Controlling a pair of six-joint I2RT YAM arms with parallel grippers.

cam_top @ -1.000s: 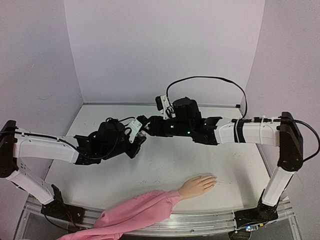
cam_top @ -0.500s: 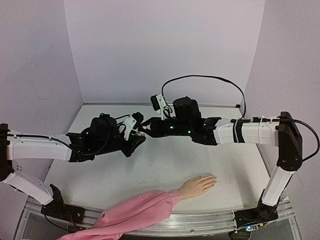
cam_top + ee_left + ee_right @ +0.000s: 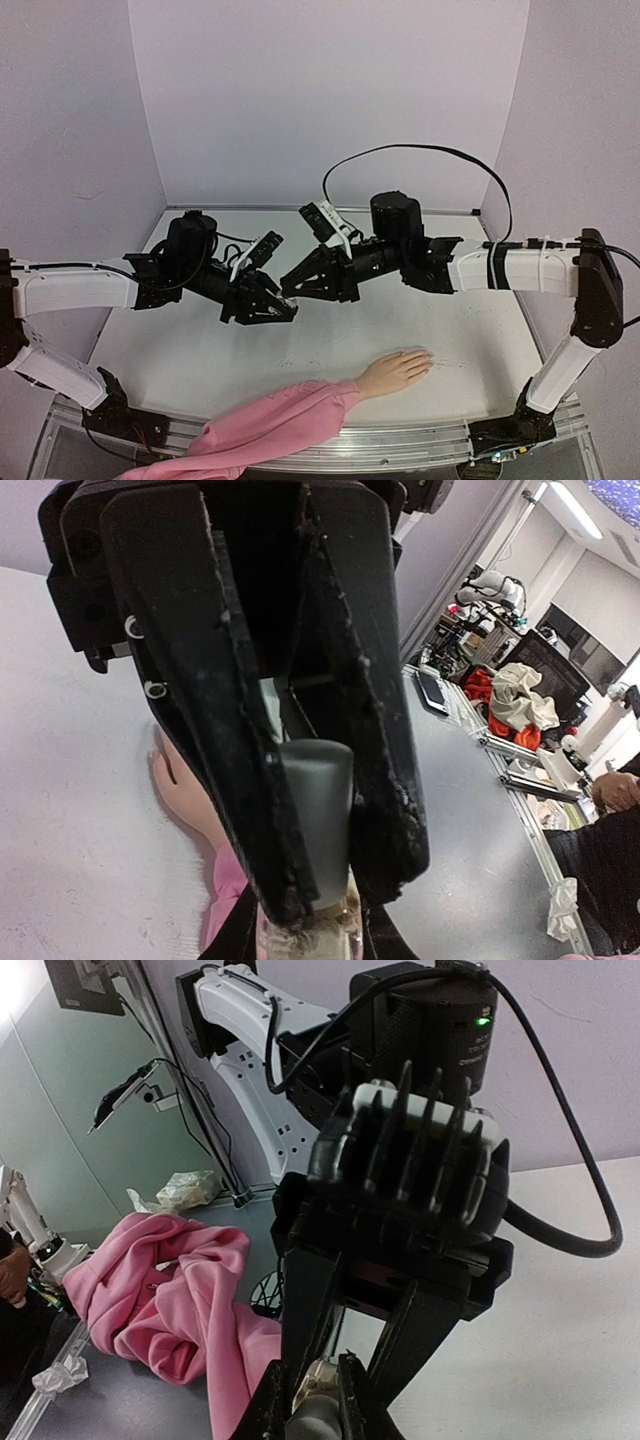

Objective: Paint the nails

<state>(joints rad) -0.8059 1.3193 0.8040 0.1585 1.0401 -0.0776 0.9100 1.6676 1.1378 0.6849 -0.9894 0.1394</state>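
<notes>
Jaws well apart from the nails [image 3: 424, 357]

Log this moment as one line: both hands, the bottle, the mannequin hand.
left hand: shut on grey-capped bottle | right hand: shut on same bottle | mannequin hand: on table, apart from both

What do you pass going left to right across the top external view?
Left arm's white forearm → left gripper and right gripper, tips almost together → mannequin hand → right arm's white forearm. The pink sleeve spans too wide to place.
</notes>
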